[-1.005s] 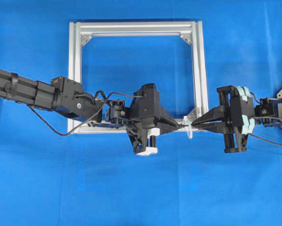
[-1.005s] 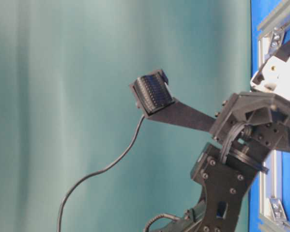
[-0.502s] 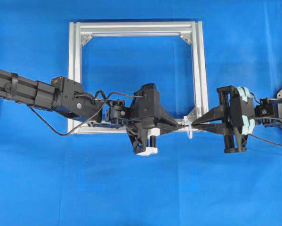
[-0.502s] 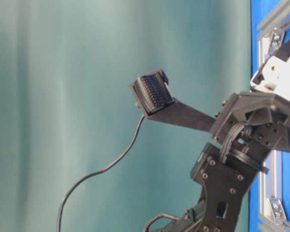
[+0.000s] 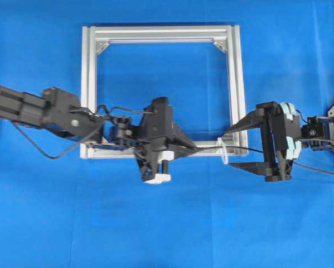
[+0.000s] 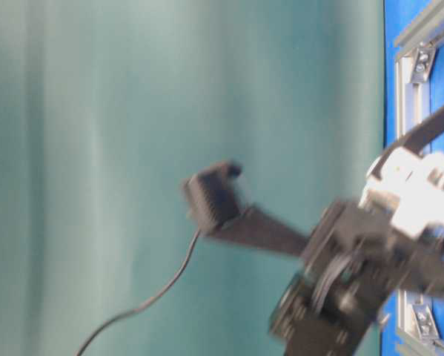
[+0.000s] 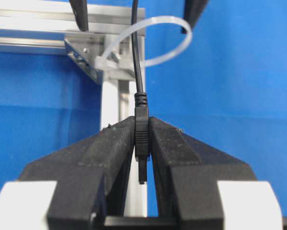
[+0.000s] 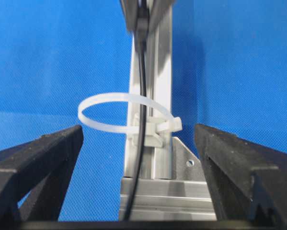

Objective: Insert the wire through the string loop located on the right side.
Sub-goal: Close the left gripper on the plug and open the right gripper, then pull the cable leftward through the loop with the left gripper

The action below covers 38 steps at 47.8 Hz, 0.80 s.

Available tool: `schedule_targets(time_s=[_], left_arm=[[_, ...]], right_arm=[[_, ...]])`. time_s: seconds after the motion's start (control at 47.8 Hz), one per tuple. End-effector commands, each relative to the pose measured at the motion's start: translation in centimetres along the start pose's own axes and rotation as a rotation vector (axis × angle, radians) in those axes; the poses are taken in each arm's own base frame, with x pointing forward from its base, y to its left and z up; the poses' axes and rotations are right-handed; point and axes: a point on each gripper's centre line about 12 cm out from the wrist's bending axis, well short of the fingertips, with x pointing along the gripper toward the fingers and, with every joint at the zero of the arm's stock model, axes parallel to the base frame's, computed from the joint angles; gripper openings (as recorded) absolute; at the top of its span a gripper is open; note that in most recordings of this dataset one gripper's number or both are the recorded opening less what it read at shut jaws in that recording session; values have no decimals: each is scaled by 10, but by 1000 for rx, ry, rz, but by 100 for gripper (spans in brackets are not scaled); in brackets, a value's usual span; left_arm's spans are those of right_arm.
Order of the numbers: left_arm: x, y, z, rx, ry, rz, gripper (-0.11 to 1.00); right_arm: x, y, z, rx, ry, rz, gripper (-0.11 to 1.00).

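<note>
The wire (image 5: 245,149), thin and black, runs through the white string loop (image 5: 224,152) at the lower right corner of the silver frame (image 5: 161,33). My left gripper (image 5: 193,148) is shut on the wire's plug (image 7: 142,136), left of the loop. In the left wrist view the wire (image 7: 136,52) rises from my left gripper (image 7: 142,122) through the loop (image 7: 179,48). My right gripper (image 5: 230,148) stands wide open around the loop, touching nothing. In the right wrist view the loop (image 8: 105,103) and wire (image 8: 142,96) lie between the open fingers (image 8: 38,158) of my right gripper (image 8: 138,132).
The square aluminium frame lies on a blue cloth (image 5: 167,223) with corner brackets (image 8: 189,158). The left arm (image 5: 55,109) crosses the frame's lower left corner, trailing its own cable. In the table-level view that gripper (image 6: 210,196) is motion-blurred.
My right gripper has opened wide and let go of the wire. The left arm has pulled back to the left with the plug, drawing more wire through the loop.
</note>
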Motion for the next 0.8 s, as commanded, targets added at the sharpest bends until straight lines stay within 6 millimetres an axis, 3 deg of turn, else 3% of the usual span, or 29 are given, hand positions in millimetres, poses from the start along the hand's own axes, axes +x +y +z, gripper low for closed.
schedule_targets(time_s=[0.0, 0.356, 0.774], left_arm=[[-21, -7, 18, 4, -50, -17, 8], [-78, -8, -17, 7, 22, -28, 8], [-162, -3, -54, -11, 53, -44, 8]], right_arm=[[0, 3, 7, -2, -20, 9, 89], [-1, 6, 11, -3, -15, 21, 89], [-1, 7, 10, -2, 2, 23, 89]])
